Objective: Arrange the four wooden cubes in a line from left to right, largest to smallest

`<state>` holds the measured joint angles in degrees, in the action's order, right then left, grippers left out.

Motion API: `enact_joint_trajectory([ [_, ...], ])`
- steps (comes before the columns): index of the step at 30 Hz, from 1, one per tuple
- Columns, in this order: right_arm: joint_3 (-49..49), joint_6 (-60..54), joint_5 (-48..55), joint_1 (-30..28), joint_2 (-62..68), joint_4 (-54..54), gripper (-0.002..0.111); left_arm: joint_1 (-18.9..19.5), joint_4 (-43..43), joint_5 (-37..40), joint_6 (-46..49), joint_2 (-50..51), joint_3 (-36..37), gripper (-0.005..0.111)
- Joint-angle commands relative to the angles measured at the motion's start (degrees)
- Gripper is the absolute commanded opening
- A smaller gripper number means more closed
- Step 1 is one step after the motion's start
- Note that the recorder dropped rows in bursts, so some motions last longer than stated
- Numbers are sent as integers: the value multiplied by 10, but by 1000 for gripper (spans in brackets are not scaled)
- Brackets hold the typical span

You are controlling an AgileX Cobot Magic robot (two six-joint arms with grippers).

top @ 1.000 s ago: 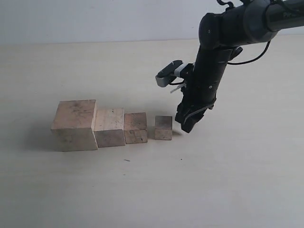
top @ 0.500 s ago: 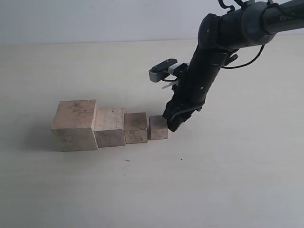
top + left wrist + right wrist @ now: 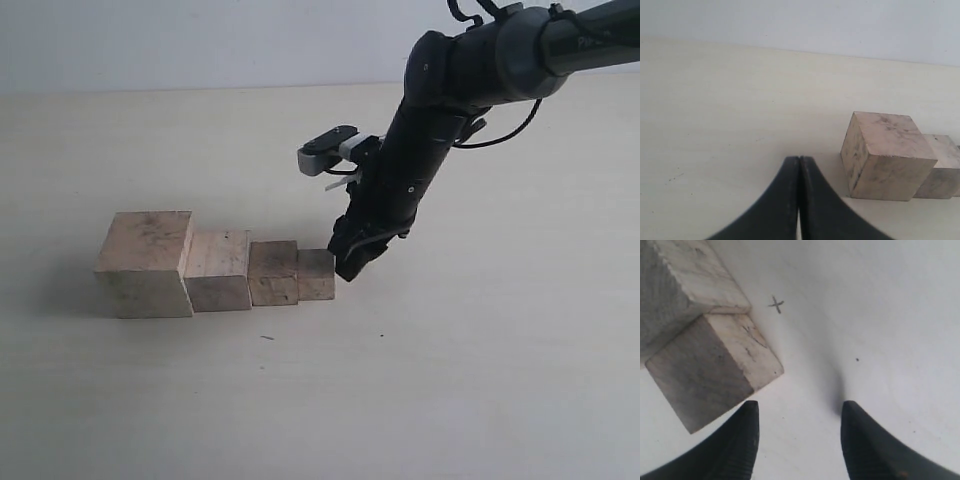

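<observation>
Wood, pale, unpainted: we judge it light, rigid, dry faces grippy enough. Smallest cube (image 3: 316, 274) nearest right gripper (image 3: 799, 415); jaws spread, cube outside them, beside one finger. Row on table (image 3: 450, 380) runs touching, leftward to largest cube (image 3: 145, 262). We'd take opposite flat faces, mid-height. Left gripper (image 3: 799, 161) pressed together, near largest cube, apart.

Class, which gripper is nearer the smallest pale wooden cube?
Right. The right gripper is beside the smallest cube's free side; the left gripper is beyond the largest pale wooden cube, at the row's other end.
</observation>
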<state>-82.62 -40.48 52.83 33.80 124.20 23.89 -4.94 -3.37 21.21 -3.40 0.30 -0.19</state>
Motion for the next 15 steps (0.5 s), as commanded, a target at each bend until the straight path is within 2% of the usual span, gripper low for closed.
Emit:
enact_joint_trajectory([
  [1,-3,-4,-1,2,-7,-33,48,-3,2,-6,0,-3,2,0],
  [3,-8,8,-1,2,-21,-62,48,-3,2,-6,0,-3,2,0],
  [6,-25,110,0,2,-57,-126,48,-3,2,-6,0,-3,2,0],
  [8,-24,127,12,2,-86,-125,34,-3,2,-6,0,-3,2,0],
  [9,-24,130,19,2,-104,-116,13,-3,2,-6,0,-3,2,0],
  [10,-24,147,19,2,-112,-110,1,-3,2,-6,0,-3,2,0],
  [12,-11,208,0,2,-133,-75,0,-3,2,-6,0,-3,2,0],
  [15,75,177,-102,2,-171,46,0,-3,2,-6,0,-3,2,0],
])
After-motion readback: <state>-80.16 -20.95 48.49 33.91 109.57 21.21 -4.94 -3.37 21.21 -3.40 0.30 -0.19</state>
